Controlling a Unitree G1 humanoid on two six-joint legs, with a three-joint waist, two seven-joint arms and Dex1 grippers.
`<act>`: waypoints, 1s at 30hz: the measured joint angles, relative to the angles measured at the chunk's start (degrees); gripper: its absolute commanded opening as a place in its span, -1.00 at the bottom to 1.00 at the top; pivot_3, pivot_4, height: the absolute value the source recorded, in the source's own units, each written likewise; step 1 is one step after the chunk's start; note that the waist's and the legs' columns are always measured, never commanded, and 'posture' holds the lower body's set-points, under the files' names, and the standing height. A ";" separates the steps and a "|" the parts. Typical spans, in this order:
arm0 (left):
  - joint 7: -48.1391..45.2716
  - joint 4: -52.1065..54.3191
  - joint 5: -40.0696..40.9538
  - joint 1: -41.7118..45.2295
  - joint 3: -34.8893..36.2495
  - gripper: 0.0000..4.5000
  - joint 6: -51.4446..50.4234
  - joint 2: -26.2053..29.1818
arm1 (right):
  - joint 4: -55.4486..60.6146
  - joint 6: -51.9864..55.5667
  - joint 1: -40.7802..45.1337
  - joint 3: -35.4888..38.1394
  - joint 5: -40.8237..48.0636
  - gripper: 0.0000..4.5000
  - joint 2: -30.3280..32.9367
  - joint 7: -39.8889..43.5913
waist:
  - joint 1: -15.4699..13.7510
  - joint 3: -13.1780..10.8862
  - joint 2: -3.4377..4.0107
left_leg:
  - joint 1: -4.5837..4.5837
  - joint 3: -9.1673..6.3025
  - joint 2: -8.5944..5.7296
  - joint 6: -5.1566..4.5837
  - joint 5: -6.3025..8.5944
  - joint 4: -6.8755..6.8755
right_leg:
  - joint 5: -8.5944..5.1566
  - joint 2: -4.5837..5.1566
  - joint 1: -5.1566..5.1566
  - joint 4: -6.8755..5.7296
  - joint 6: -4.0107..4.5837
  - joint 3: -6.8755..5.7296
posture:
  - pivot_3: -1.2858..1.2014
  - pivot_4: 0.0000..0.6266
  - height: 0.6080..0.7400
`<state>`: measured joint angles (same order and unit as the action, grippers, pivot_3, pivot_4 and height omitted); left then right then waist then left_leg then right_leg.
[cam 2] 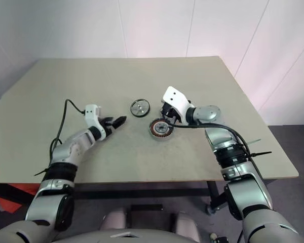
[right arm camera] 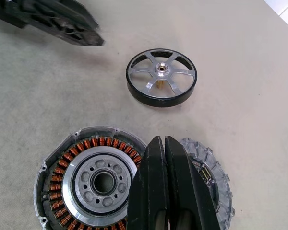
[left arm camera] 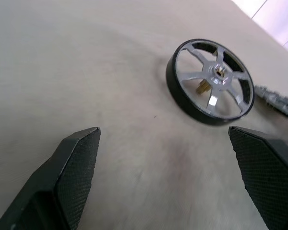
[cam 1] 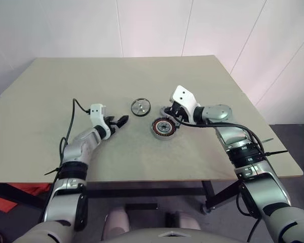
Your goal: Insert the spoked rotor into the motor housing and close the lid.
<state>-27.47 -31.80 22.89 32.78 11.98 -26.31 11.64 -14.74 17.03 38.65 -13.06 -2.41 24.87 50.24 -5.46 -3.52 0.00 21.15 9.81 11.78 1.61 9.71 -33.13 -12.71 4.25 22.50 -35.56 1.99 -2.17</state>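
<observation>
The spoked rotor [cam 1: 140, 107], a silvery wheel with a dark rim, lies flat on the table's middle. My left gripper [cam 1: 119, 121] hovers just left of it, open, with nothing between its black fingers [left arm camera: 79, 160]; the rotor [left arm camera: 210, 80] lies a short way beyond the tips. The motor housing [right arm camera: 77, 167], with copper windings around its inside, lies flat right of the rotor. My right gripper [right arm camera: 162, 140] is shut and empty, hovering over the housing's far edge. Its fingers partly hide a grey finned disc, apparently the lid [right arm camera: 215, 178], which lies against the housing.
The tan table [cam 1: 142, 76] has open surface behind and left of the parts. Its front edge runs close below both arms. A black cable [cam 1: 71, 121] trails from the left wrist. White walls stand behind the table.
</observation>
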 measured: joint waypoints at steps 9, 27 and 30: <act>3.42 -24.19 4.60 16.00 10.58 1.00 0.90 -3.27 | 0.96 0.68 -0.45 0.16 0.26 -0.98 0.69 -0.60 | -0.81 -0.02 -0.03 | -0.03 -0.02 -0.07 -0.05 0.02 -0.05 | 0.01 0.07 -0.13 0.03 -0.01 -0.02 | 0.03 -1.00 1.00; 3.44 -38.27 4.71 25.74 12.99 0.29 -1.44 -7.64 | 1.38 0.78 -0.95 0.99 0.38 -1.00 0.74 -2.84 | -2.10 -0.12 -0.13 | 0.09 -0.03 -0.07 -0.05 0.02 -0.02 | 0.01 0.11 -0.12 0.20 -0.01 -0.10 | 0.03 -1.00 1.00; 3.60 -39.01 4.67 25.74 13.15 -0.16 -1.14 -7.76 | 2.03 0.78 -0.95 1.12 0.40 -1.00 0.77 -3.13 | -2.08 -0.14 -0.15 | 0.09 -0.03 -0.06 -0.05 0.02 -0.02 | 0.01 0.11 -0.12 0.20 -0.01 -0.11 | 0.03 -1.00 1.00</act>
<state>-23.88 -70.81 27.56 58.52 25.13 -27.45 3.87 -12.72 17.81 37.71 -11.94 -2.02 25.63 47.11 -7.54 -3.66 -0.15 21.24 9.78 11.73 1.56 9.73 -33.15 -12.70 4.35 22.38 -35.36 1.98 -2.28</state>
